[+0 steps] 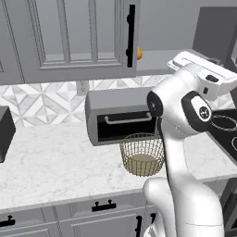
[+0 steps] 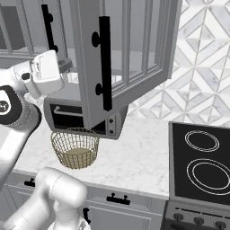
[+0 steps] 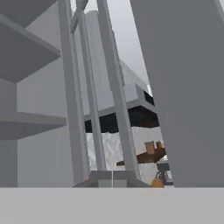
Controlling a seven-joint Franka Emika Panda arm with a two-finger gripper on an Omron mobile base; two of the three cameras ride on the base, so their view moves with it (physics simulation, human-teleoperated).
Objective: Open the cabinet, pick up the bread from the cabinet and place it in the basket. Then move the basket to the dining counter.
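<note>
Below the cabinet (image 1: 69,37), whose door hangs open, I see the basket (image 1: 142,155) on the surface (image 1: 55,162); my pincer is closed, holding nothing.

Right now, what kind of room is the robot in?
A kitchen, most likely: there's a stove with round burners, a grey wall cabinet swung open, and a toaster oven on the marble counter.

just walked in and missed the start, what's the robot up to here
The white arm is reaching up into the grey wall cabinet, whose door stands swung open. Its gripper is shut. The bread sits on the cabinet shelf, and the wire basket waits empty on the counter in front of the toaster oven.
</note>
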